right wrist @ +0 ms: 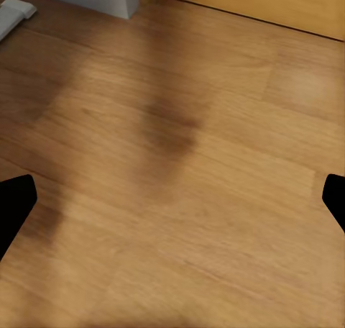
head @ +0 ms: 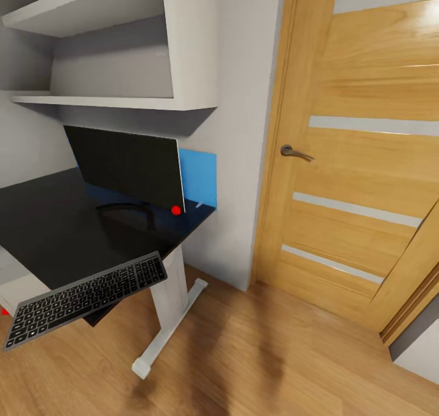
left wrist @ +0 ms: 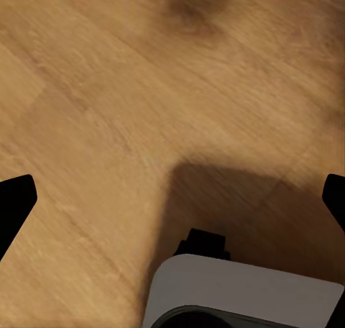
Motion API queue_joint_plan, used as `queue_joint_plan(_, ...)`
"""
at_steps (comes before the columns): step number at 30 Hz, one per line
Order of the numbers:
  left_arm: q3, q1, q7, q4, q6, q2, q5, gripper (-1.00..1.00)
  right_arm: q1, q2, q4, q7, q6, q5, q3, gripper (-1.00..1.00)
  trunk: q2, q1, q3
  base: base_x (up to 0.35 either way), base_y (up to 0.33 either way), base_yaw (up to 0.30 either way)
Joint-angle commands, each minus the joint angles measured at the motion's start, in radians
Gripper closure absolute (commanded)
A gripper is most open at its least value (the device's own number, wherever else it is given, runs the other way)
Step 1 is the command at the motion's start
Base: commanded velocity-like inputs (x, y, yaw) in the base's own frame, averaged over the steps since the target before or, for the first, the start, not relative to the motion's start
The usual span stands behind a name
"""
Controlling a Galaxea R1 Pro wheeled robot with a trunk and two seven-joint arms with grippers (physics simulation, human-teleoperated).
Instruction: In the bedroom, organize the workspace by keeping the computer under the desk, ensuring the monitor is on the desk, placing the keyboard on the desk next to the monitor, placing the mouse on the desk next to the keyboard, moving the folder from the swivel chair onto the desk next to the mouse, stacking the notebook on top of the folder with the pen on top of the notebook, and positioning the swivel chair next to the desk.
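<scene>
The desk (head: 55,221) has a black top, smooth and glossy enough to mirror the monitor (head: 125,166), whose dark screen looks matt. The desk's leg (head: 167,294) and foot look like white painted metal, smooth. The keyboard (head: 85,297), overhanging the desk's front edge, has a grey, metal-looking frame and matt black plastic keys. Above the desk, the shelves (head: 110,50) are flat matt white. Behind the monitor a blue panel (head: 198,177) is plain and smooth. Right of the desk, the door (head: 360,148) is varnished wood with visible grain, pale frosted strips and a dull metal handle (head: 296,153). The floor (head: 256,367) is wood planks with a soft sheen.
</scene>
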Motion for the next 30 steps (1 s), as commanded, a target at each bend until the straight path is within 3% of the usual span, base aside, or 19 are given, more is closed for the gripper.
queue_joint_plan(1, -0.008, 0.000, 0.008, 0.000, -0.001, 0.000, 0.001, -1.00, -0.001, 0.000, 0.002, 0.005, -0.004, -0.010, 0.007, -1.00, 0.000, 0.000, -0.001, 0.000, 0.000, 0.000)
queue_joint_plan(19, -0.008, 0.000, 0.008, 0.000, 0.000, -0.001, 0.003, -1.00, -0.001, 0.000, 0.002, 0.004, -0.004, -0.012, 0.006, -1.00, 0.000, 0.000, 0.010, 0.000, -0.005, 0.176)
queue_joint_plan(30, -0.009, 0.000, 0.008, 0.000, 0.000, -0.001, 0.003, -1.00, -0.001, 0.000, 0.002, 0.003, -0.006, -0.012, 0.006, -1.00, 0.000, 0.000, 0.018, 0.000, -0.212, 0.237)
